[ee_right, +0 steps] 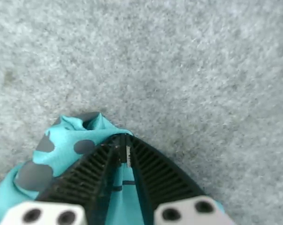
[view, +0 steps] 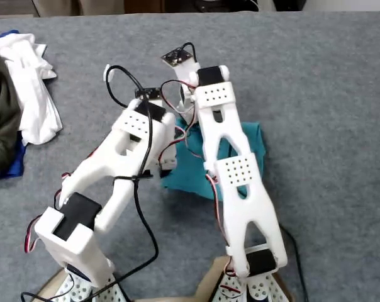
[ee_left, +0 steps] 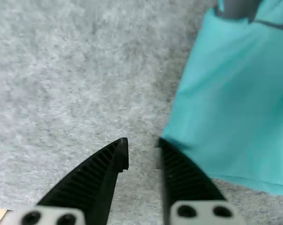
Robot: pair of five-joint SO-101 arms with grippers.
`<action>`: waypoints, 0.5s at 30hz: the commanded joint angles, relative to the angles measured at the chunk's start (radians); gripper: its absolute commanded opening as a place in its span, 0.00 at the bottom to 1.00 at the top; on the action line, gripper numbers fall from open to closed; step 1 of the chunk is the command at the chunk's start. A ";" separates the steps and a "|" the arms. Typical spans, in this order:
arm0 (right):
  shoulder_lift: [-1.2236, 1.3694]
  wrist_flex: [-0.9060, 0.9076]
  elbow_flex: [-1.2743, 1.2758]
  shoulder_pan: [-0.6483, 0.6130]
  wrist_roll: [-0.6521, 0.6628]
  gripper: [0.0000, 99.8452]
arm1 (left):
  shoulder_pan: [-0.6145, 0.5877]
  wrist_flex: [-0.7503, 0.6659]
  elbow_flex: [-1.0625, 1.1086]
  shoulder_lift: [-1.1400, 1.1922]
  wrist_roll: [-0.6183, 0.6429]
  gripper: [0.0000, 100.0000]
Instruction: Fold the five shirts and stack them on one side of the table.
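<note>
A teal shirt lies bunched in the middle of the grey table, partly hidden under both arms. In the right wrist view my right gripper is shut on a fold of the teal shirt, which has grey dots here, and teal cloth shows between the fingers. My left gripper is open just above the table, at the edge of the teal shirt. One fingertip touches that edge and nothing is between the fingers.
At the table's far left lies a loose pile: a white shirt, a dark shirt and a bit of blue shirt. The left arm and right arm stand close together. Bare table spreads to the right.
</note>
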 commanded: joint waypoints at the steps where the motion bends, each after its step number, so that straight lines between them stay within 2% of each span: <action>1: -0.005 -0.023 -0.038 0.030 -0.003 0.01 | 0.009 -0.006 -0.035 -0.058 0.003 0.07; 4: -0.005 -0.023 -0.038 0.031 -0.006 0.01 | 0.005 -0.008 -0.028 -0.058 -0.040 0.04; 7: -0.005 -0.023 -0.038 0.033 -0.008 0.01 | -0.002 0.011 -0.029 -0.059 -0.183 0.02; 10: -0.002 -0.023 -0.044 0.028 -0.008 0.01 | -0.009 0.141 -0.086 -0.059 -0.258 0.02; 12: -0.002 -0.023 -0.044 0.028 -0.008 0.01 | -0.011 0.190 -0.126 -0.059 -0.285 0.02; 15: -0.001 -0.023 -0.044 0.028 -0.008 0.01 | -0.005 0.183 -0.178 -0.061 -0.288 0.02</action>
